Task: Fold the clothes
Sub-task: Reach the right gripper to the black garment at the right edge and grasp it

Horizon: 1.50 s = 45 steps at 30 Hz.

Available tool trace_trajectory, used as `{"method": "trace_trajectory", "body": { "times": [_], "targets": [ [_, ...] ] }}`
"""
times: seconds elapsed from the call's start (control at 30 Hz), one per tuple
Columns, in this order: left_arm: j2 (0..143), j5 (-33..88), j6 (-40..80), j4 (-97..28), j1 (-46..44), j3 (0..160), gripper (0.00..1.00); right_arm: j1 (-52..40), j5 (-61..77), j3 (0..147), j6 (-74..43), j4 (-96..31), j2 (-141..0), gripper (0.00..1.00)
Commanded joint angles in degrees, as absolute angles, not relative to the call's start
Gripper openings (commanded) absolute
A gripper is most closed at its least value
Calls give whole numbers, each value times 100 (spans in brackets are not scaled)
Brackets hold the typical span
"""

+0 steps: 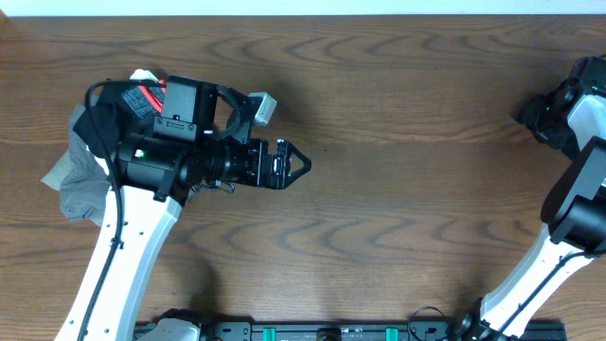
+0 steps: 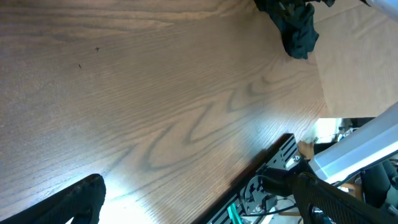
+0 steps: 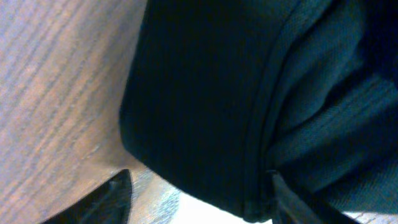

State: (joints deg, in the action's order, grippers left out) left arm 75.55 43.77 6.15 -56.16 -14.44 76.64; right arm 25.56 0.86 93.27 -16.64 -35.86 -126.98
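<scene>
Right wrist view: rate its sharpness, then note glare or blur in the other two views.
Right wrist: the dark garment fills most of the frame, close and soft, the table at left blurred. Left wrist: bright glare washes out the table near the bottom edge; grain elsewhere is clear. Overhead: evenly lit, sharp, no glare.

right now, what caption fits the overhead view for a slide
Left arm above grey clothes on the wooden table, right arm beside a dark garment

Clothes pile [image 1: 80, 180] at table's [image 1: 398, 189] left edge, another garment [image 2: 297, 31] far right.
</scene>
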Motion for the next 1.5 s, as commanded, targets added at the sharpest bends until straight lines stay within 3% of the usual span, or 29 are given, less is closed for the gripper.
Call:
{"method": "trace_trajectory", "body": {
  "times": [0.0, 0.1, 0.2, 0.23, 0.27, 0.47, 0.7, 0.8, 0.97, 1.1, 1.3, 1.47],
  "targets": [
    [7535, 4438, 561, -5634, -1461, 7791, 98, 2598, -196, 9448, -1737, -3575, -12742, 58],
    [7533, 4438, 561, -5634, -1461, 7791, 98, 2598, -390, 9445, -1726, -3583, -12744, 49],
    [7535, 4438, 558, -5634, -1461, 7791, 98, 2598, -353, 9445, -1715, -3708, -12744, 11],
    [7535, 4438, 558, -5634, -1461, 7791, 98, 2596, -231, 9448, -1712, -3728, -12739, 3],
    [7535, 4436, 558, -5634, -1461, 7791, 98, 2596, -69, 9452, -1712, -3752, -12733, 1],
    [7533, 4434, 556, -5625, -1461, 7791, 98, 2558, 1232, 9452, -1546, -3861, -12326, 1],
    [7533, 4392, 558, -5336, -1459, 7791, 98, 2169, 4058, 9452, -952, -3911, -11096, 1],
    [7533, 4390, 556, -5179, -1459, 7791, 98, 1898, 4440, 9452, -904, -3933, -10530, 1],
    [7533, 4392, 556, -5065, -1459, 7791, 98, 1328, 6016, 9452, 296, -3684, -9539, 1],
    [7533, 4390, 556, -5039, -1455, 7791, 98, 1173, 5236, 9456, -410, -2934, -8707, 1],
    [7533, 4390, 548, -5043, -1455, 7791, 98, 1535, 2530, 9472, -1179, -2554, -7693, 1],
    [7533, 4390, 419, -5043, -1455, 7791, 98, 2047, 2311, 9474, -1179, -2648, -7402, 1]
  ]
}}
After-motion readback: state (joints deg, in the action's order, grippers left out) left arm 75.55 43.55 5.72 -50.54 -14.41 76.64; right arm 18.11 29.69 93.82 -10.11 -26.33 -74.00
